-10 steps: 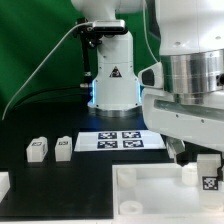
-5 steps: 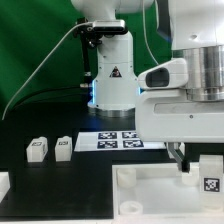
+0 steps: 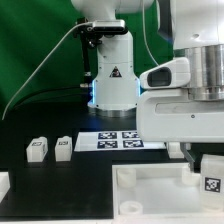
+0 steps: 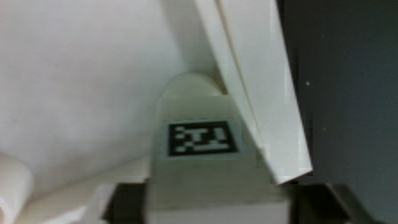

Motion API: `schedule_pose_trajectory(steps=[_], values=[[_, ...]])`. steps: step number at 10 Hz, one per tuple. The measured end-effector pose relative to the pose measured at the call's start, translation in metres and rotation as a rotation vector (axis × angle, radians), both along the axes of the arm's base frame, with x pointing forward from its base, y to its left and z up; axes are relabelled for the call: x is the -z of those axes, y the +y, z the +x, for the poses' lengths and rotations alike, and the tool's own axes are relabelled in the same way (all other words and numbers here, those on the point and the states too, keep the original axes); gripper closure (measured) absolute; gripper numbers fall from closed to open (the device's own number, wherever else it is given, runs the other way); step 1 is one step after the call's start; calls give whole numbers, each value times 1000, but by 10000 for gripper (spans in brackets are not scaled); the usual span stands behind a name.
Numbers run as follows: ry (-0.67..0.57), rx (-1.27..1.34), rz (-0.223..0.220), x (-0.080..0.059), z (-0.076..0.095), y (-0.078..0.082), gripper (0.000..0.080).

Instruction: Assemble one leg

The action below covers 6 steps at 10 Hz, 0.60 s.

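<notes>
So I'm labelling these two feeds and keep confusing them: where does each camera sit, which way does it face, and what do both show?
Exterior view: off the arm, low in front of the table, facing across it at the robot's base and marker board; the arm fills the exterior view's right.
Wrist view: on the wrist, looking along the tool at the leg between its fingers; only the fingers show.
Shared: the leg and the white panel.
</notes>
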<state>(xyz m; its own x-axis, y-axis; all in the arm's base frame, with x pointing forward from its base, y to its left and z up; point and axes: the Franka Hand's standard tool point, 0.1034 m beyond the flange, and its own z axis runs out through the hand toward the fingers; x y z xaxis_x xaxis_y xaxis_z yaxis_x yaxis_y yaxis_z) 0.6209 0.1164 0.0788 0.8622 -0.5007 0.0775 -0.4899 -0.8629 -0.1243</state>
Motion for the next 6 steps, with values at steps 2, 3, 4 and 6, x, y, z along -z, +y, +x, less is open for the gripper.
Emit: schedule_pose_trajectory(steps=[2, 3, 4, 6], values=[[21, 187, 29, 1, 1, -2, 500], [97, 444, 80, 2, 7, -7, 500], [161, 615, 101, 2, 8, -5, 500], [226, 838, 129, 3, 11, -2, 500]])
